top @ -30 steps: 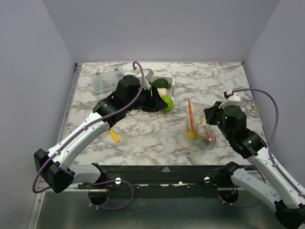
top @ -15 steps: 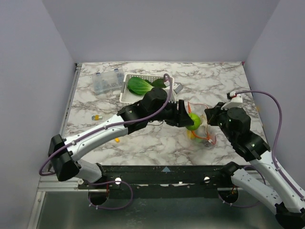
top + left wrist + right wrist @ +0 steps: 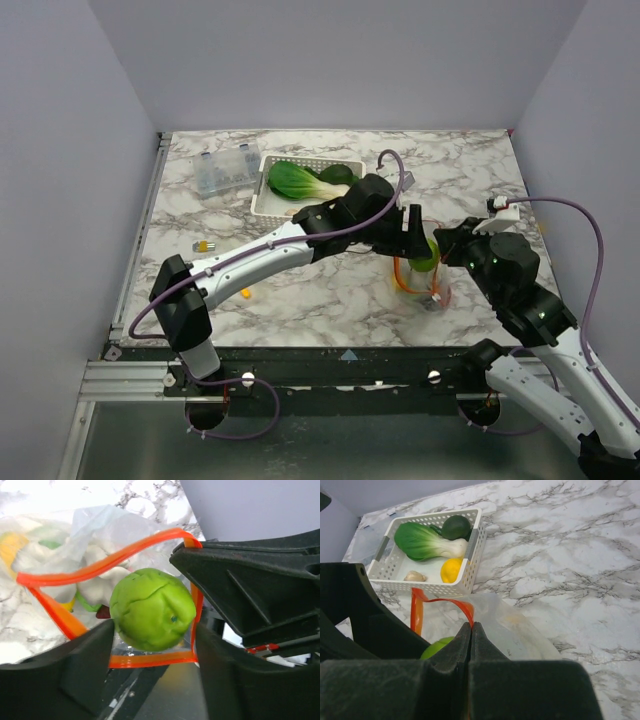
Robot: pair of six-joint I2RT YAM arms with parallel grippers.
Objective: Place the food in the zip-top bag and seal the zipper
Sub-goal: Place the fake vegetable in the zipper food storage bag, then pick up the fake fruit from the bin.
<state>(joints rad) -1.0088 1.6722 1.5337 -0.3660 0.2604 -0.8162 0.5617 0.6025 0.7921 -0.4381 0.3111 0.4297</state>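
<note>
Left claw (image 3: 152, 630): opening to let go of a round green toy fruit (image 3: 152, 609) at the bag's open mouth.
Right claw (image 3: 471, 639): fingers pressed together, pinching the rim of the zip-top bag (image 3: 515, 625).
Zip-top bag: on the table (image 3: 480, 170), at 4 o'clock from its middle, with other food blurred inside.
Zipper (image 3: 100, 566): red-orange strip, unsealed, looping wide around the fruit.
White basket (image 3: 470, 577): at 10 o'clock from the bag, holding a bok choy (image 3: 422, 540), a dark green piece (image 3: 456, 526) and a yellow piece (image 3: 452, 570).
</note>
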